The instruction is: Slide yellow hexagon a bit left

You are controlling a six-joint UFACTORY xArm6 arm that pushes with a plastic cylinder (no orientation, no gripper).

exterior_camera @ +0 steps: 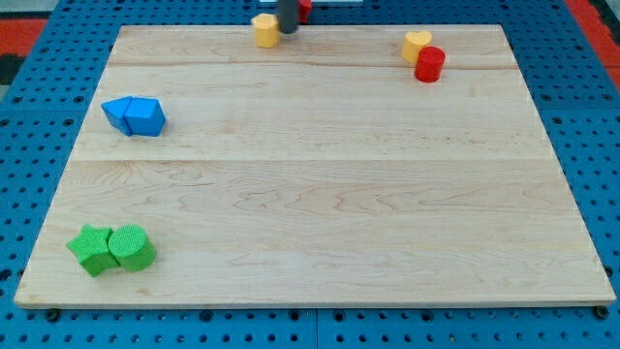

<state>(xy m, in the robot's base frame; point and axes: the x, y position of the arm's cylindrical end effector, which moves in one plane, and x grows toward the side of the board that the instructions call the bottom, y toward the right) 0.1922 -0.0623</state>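
Up at the view's top edge of the wooden board (320,194), the yellow hexagon (265,30) sits just inside the rim, and my tip (288,31) stands right against its right-hand side. That placement makes sense: to send the block left, the rod has to bear on the face away from the direction of travel. The rod carries nothing, it only presses; whether it truly touches or is a hair off I cannot tell. A red block (304,10) peeks out behind the rod, shape hidden. Well apart at top right, a yellow heart (417,45) touches a red cylinder (430,64). Two blue blocks (134,115) huddle at the left, two green blocks (111,248) at bottom left. My judgement: the path leftward is open, a short nudge should do.
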